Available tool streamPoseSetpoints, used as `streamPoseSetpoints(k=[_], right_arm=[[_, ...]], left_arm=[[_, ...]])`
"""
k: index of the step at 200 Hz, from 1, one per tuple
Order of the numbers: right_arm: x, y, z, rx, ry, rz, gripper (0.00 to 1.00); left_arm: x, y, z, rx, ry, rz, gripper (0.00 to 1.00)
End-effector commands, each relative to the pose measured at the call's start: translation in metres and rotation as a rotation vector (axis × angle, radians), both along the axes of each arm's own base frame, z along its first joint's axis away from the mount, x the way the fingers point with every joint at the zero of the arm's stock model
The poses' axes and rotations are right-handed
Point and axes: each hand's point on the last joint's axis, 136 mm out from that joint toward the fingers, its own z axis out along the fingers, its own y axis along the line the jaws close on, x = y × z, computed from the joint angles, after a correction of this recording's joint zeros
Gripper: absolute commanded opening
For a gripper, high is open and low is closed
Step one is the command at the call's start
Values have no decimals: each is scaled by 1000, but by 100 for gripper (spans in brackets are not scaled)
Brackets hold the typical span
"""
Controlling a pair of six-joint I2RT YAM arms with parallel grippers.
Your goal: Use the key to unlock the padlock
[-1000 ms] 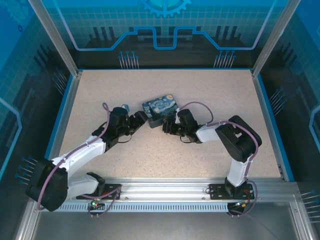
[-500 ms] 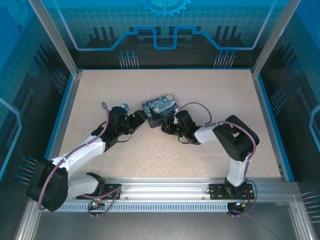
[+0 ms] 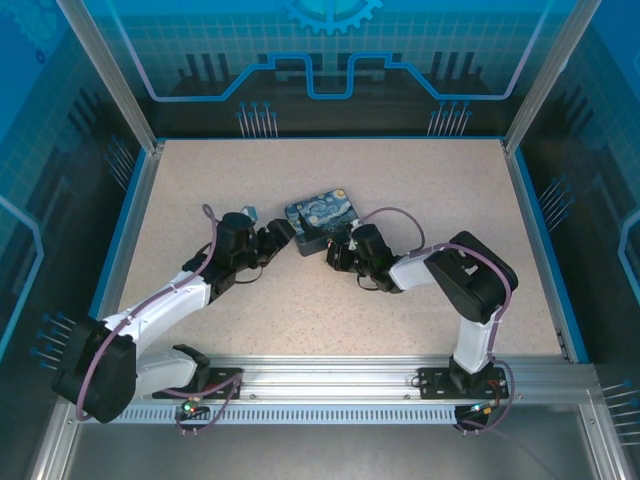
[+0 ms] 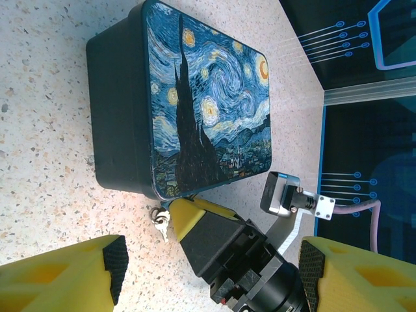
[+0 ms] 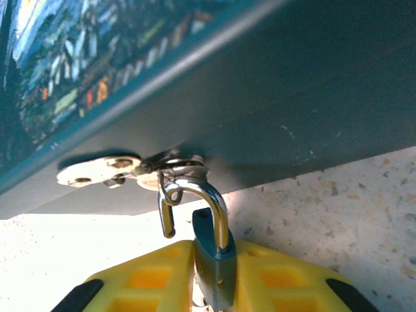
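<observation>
In the right wrist view my right gripper (image 5: 209, 281) is shut on the padlock (image 5: 219, 257), its blue body pinched upright between the yellow fingers (image 5: 146, 276). The silver shackle (image 5: 220, 203) stands swung open, one leg free of the body, and it hangs through the metal latch on the box's side. The key (image 5: 97, 174) hangs from the padlock's bottom, by the right gripper's fingers. My left gripper (image 4: 214, 273) stands open just left of the box, apart from it, with nothing between its pads.
The blue-and-yellow Starry Night box (image 3: 320, 212) lies mid-table with both grippers at its near side. The left gripper (image 3: 283, 238) and right gripper (image 3: 337, 252) are close together. Speckled tabletop (image 3: 430, 190) spreads around, ringed by blue walls.
The right gripper's jaws have closed in on the padlock, and its wrist has shifted slightly at the box's near corner. The left arm has not moved.
</observation>
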Motion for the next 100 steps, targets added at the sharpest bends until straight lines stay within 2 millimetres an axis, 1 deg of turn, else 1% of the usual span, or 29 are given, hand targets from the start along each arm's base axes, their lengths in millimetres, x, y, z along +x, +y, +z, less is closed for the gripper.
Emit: streamPoseSetpoints(k=[1,32,50,59,82,100], right_arm=[[-32,-9,-38,-86,128,25,17],[-34,-13,-35,-107,121,37,10],[-34,-16,-30,-117,113,39,9],[-35,-18,-29,-125,111,39,7],[-36,-26,-25,-138,108,35,5],[-37,-32,-22,-149,109,31,1]], left_arm=[[0,1,-4,-16,10,-2,71],[0,2,-3,-8,3,-2,71],[-1,3,-2,3,-1,-3,71],[-1,4,-1,10,-6,-5,71],[-1,6,2,33,-16,-10,71],[-2,7,5,54,-25,-17,71]])
